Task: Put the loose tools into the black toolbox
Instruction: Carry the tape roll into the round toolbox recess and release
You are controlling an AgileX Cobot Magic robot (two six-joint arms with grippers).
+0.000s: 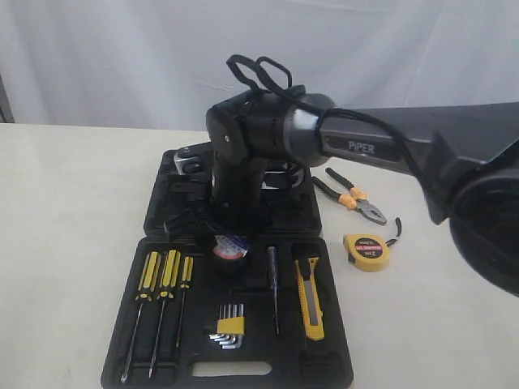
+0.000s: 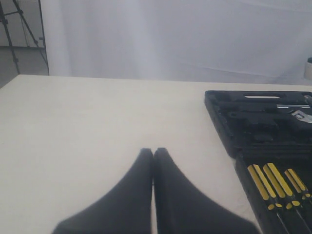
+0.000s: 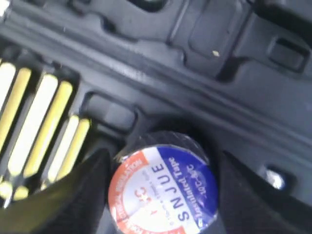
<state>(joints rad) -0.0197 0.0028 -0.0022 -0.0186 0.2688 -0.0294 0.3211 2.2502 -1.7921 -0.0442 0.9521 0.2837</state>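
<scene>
**A:** What does the toolbox [image 1: 166, 212] hold?

**B:** It lies open on the table [image 1: 73, 203]. Take the roll of tape [image 1: 229, 247] as the middle of the dial in the exterior view. Three screwdrivers [image 1: 166, 275] sit at eight o'clock, the hex keys [image 1: 229, 328] at six, a slim screwdriver [image 1: 273, 288] at five and the knife [image 1: 310, 300] at four. All of them are bedded in the near half.

**A:** And the tape itself?

**B:** It is label-up just above that half, close to the hinge. The right gripper [image 3: 163, 165] holds it, with one of its fingers [image 3: 73, 195] on each side of the roll. They stand wide apart.

**A:** What lies outside the box?

**B:** The tape measure [image 1: 366, 252] is at three o'clock and the pliers [image 1: 350, 194] are at two. Both are on the table near the box, apart from each other.

**A:** And the left gripper?

**B:** The left gripper [image 2: 153, 152] is clenched, tips together with nothing between them. It is above bare table, near the screwdriver end of the box.

**A:** The room?

**B:** The tabletop is pale cream and a white curtain [image 1: 122, 57] hangs behind it. A tripod [image 2: 14, 29] stands at the curtain's edge.
</scene>
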